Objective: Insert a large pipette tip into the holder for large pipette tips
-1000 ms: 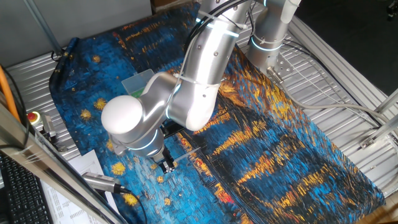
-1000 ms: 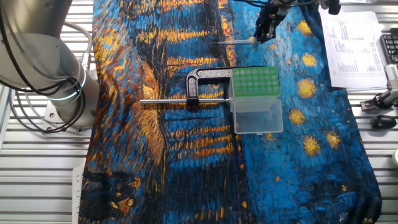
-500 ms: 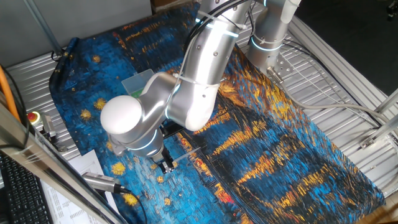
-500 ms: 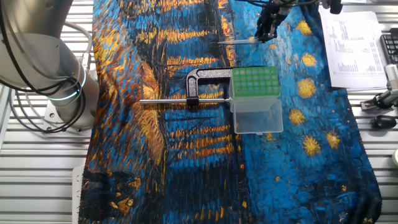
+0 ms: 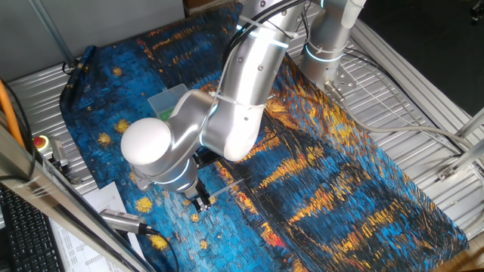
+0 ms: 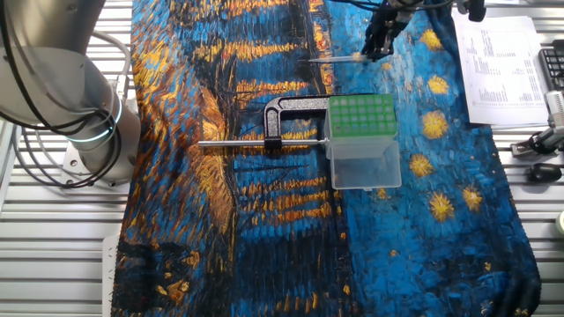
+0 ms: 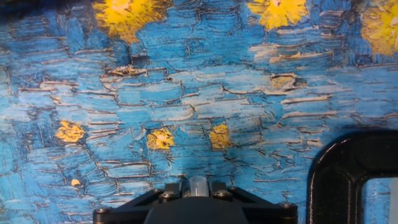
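Note:
My gripper [image 6: 379, 48] is shut on the large pipette tip [image 6: 333, 59], a thin pale cone that sticks out level to the left, just above the cloth. In the one fixed view the gripper [image 5: 203, 201] is low under the arm and the tip [image 5: 227, 187] points right. In the hand view the tip's open wide end [image 7: 198, 184] sits between the two dark fingers [image 7: 219, 186]. The holder [image 6: 361, 115], a clear box with a green holed top, stands apart from the gripper in the middle of the cloth. In the one fixed view the arm mostly hides the holder [image 5: 166, 103].
A black C-shaped clamp [image 6: 295, 107] with a long metal rod [image 6: 233, 143] lies against the holder's left side; it shows at the lower right of the hand view [image 7: 348, 177]. Papers [image 6: 502, 62] and a metal tool [image 6: 538, 145] lie beside the painted cloth.
The arm has shifted only very slightly; the gripper still holds the tip in the same place.

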